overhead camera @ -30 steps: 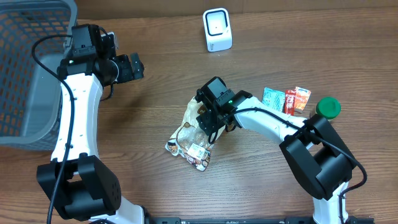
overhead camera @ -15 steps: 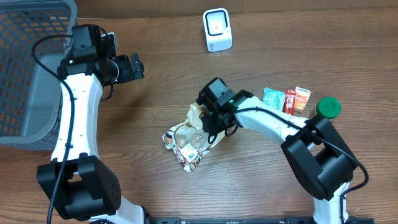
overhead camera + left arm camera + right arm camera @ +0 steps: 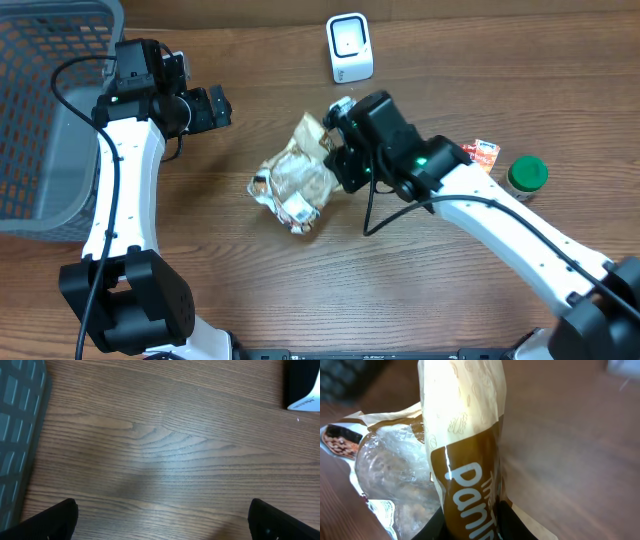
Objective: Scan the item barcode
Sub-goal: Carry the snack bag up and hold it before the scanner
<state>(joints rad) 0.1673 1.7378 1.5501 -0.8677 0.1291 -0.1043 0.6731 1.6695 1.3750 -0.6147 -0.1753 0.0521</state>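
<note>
Right jaws pinch the snack bag [image 3: 295, 175] by one edge over the tabletop [image 3: 300, 290], short of the scanner [image 3: 350, 47]. Left jaws stand open. Risk: the slack film may slip or swing, hiding the barcode.

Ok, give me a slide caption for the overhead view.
Right tool grips the snack bag near the white scanner; left tool open near the basket.

Snack bag [image 3: 293, 181]: one is showing
Barcode scanner [image 3: 350, 47]: one is showing
Mesh basket [image 3: 40, 100]: one is showing
Red sachet [image 3: 485, 152]: one is showing
Green cap [image 3: 527, 173]: one is showing
</note>
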